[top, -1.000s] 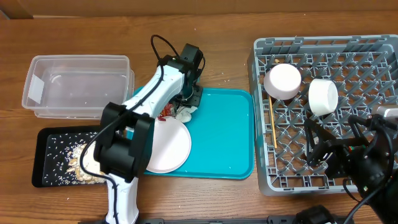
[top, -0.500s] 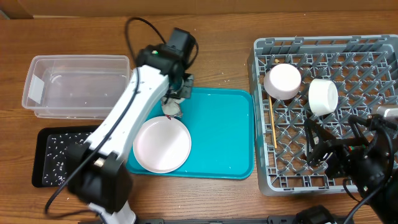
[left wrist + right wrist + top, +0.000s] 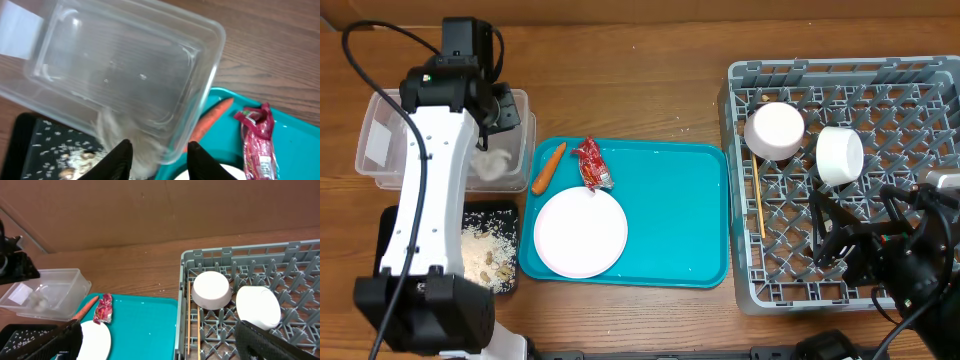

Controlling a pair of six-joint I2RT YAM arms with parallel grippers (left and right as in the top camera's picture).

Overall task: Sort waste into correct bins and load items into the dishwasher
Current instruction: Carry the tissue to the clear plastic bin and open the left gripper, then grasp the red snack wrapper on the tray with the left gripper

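My left gripper point(image 3: 502, 115) hangs open over the right end of the clear tub point(image 3: 390, 130). The white tissue ball point(image 3: 495, 166) lies blurred just below the fingers point(image 3: 160, 160), at the tub's wall point(image 3: 125, 75). The orange carrot point(image 3: 548, 167) and the red wrapper point(image 3: 592, 163) lie on the teal tray point(image 3: 680, 220), above the white plate point(image 3: 581, 232). The black tray point(image 3: 400, 250) with rice sits below the tub. Two white bowls point(image 3: 775, 130) point(image 3: 840, 153) and the chopsticks point(image 3: 758, 200) are in the grey dish rack point(image 3: 840, 75). My right gripper point(image 3: 850, 245) is open and empty over the rack's front.
The left arm stretches from the table's front edge up over the black tray to the tub. The teal tray sits right up against the rack, and bare wooden table lies along the back edge.
My left arm has swung left from the teal tray to the clear tub, taking the tissue ball along. The carrot and wrapper now show uncovered. The right arm has not moved.
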